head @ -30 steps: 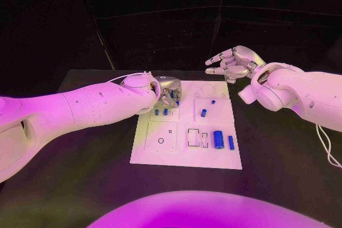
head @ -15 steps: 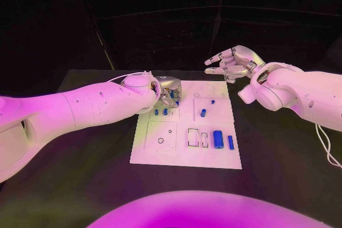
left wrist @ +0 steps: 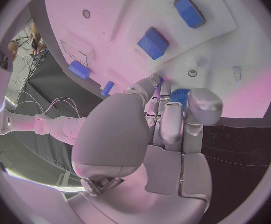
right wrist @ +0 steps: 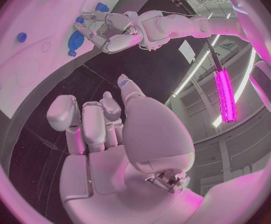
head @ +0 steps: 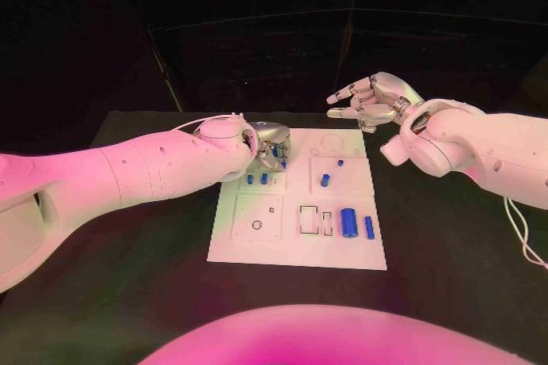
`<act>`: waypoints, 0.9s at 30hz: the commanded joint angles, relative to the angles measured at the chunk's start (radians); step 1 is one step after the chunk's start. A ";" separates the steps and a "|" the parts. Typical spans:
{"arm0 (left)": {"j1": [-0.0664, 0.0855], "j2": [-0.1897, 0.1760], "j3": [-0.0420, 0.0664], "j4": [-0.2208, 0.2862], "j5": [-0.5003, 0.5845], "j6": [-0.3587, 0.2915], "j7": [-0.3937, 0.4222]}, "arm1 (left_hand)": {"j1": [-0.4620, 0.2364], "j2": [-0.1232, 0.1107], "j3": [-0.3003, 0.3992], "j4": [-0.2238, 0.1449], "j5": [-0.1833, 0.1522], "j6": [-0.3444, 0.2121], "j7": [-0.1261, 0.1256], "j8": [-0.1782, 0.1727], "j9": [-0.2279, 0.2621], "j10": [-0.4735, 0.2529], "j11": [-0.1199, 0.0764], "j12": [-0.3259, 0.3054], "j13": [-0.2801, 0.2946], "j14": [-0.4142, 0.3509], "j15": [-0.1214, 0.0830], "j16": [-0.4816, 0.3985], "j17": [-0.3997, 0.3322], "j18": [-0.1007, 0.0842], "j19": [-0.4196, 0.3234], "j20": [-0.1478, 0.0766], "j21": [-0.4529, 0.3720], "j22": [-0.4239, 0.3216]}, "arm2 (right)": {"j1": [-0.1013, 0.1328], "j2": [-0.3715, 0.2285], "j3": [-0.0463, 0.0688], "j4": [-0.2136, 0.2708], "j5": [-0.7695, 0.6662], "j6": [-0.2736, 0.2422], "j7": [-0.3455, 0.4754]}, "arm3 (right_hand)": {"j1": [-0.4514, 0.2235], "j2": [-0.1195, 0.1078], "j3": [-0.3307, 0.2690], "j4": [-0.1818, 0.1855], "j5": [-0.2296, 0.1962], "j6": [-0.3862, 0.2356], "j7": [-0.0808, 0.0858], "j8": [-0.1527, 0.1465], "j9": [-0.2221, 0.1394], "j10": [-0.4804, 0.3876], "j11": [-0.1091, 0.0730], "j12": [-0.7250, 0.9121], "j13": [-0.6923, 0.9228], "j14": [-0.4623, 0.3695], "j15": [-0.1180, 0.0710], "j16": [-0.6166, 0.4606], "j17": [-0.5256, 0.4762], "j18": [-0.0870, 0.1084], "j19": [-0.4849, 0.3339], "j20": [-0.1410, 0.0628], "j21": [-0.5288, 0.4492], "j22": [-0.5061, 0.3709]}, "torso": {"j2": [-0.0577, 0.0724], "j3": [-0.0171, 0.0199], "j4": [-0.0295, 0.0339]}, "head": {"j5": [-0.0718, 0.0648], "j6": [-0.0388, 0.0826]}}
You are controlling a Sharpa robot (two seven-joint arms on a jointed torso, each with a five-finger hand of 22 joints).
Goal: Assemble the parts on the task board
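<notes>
The board [head: 294,246] lies mid-table; the left hand [head: 269,146] is down at its far left part, fingers curled round a blue part [left wrist: 180,94]; other parts [head: 349,222] lie near the board's right edge; the right hand [head: 371,95] hovers beyond the far edge, fingers loosely curled, holding nothing.

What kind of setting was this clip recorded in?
Most likely a robotics lab or test cell: a black table carries a white task board with small blue parts, the right wrist view shows a high ceiling with strip lights, and loose cables trail nearby.
</notes>
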 commanded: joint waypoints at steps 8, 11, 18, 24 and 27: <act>-0.007 -0.012 -0.003 0.017 0.013 -0.060 0.005 | 0.000 0.000 0.032 -0.020 0.004 0.009 0.007 -0.006 -0.002 0.013 0.004 -0.025 0.000 0.019 -0.006 0.010 -0.001 -0.014 0.001 -0.008 0.015 0.016 | 0.002 0.000 0.001 0.002 0.003 0.006 0.009 | -0.002 0.007 -0.005 0.000 0.001 -0.005 -0.001 0.004 0.000 -0.001 -0.004 -0.001 0.001 0.015 -0.007 -0.003 0.001 0.006 -0.004 -0.004 -0.005 0.000 | -0.001 -0.0014 0.0017 | -0.003 0.005; -0.007 -0.025 -0.001 0.033 0.026 -0.080 0.008 | -0.005 -0.006 0.040 -0.025 0.003 0.010 0.010 -0.009 -0.003 0.012 0.007 -0.034 -0.001 0.018 -0.004 0.011 -0.003 -0.015 0.000 -0.007 0.017 0.019 | 0.002 -0.001 0.001 0.002 0.003 0.006 0.009 | -0.002 0.007 -0.005 0.000 0.001 -0.005 -0.001 0.004 0.000 -0.001 -0.004 -0.001 0.001 0.015 -0.007 -0.003 0.001 0.006 -0.004 -0.004 -0.005 0.000 | -0.001 -0.0005 0.0021 | -0.003 0.007; -0.007 -0.063 0.025 0.076 0.048 -0.131 0.021 | -0.008 -0.010 0.046 -0.030 0.003 0.012 0.012 -0.011 -0.004 0.016 0.009 -0.039 -0.001 0.018 -0.002 0.013 -0.003 -0.015 0.001 -0.006 0.021 0.023 | 0.002 -0.003 0.001 0.000 0.003 0.006 0.009 | -0.002 0.007 -0.005 0.000 0.001 -0.005 -0.001 0.004 0.000 -0.001 -0.004 -0.001 0.001 0.015 -0.007 -0.003 0.001 0.006 -0.004 -0.004 -0.005 0.000 | -0.001 -0.0004 0.0026 | -0.003 0.014; -0.007 -0.107 0.040 0.111 0.066 -0.166 0.037 | -0.011 -0.012 0.050 -0.032 0.003 0.014 0.014 -0.012 -0.004 0.018 0.009 -0.042 -0.001 0.018 -0.002 0.014 -0.002 -0.016 0.001 -0.005 0.022 0.025 | 0.002 -0.002 0.001 -0.003 0.003 0.007 0.010 | -0.002 0.007 -0.005 0.000 0.001 -0.005 -0.001 0.004 0.000 -0.001 -0.004 -0.001 0.001 0.015 -0.007 -0.003 0.001 0.006 -0.004 -0.004 -0.005 0.000 | -0.001 0.0001 0.0035 | -0.001 0.019; -0.007 -0.129 0.042 0.125 0.073 -0.176 0.040 | -0.011 -0.012 0.050 -0.032 0.003 0.014 0.014 -0.012 -0.004 0.018 0.009 -0.042 -0.001 0.018 -0.002 0.014 -0.002 -0.016 0.001 -0.005 0.022 0.025 | 0.002 -0.002 0.001 -0.005 0.003 0.008 0.011 | -0.002 0.007 -0.005 0.000 0.001 -0.005 -0.001 0.004 0.000 -0.001 -0.004 -0.001 0.001 0.015 -0.007 -0.003 0.001 0.006 -0.004 -0.004 -0.005 0.000 | -0.001 -0.0006 0.0053 | -0.001 0.020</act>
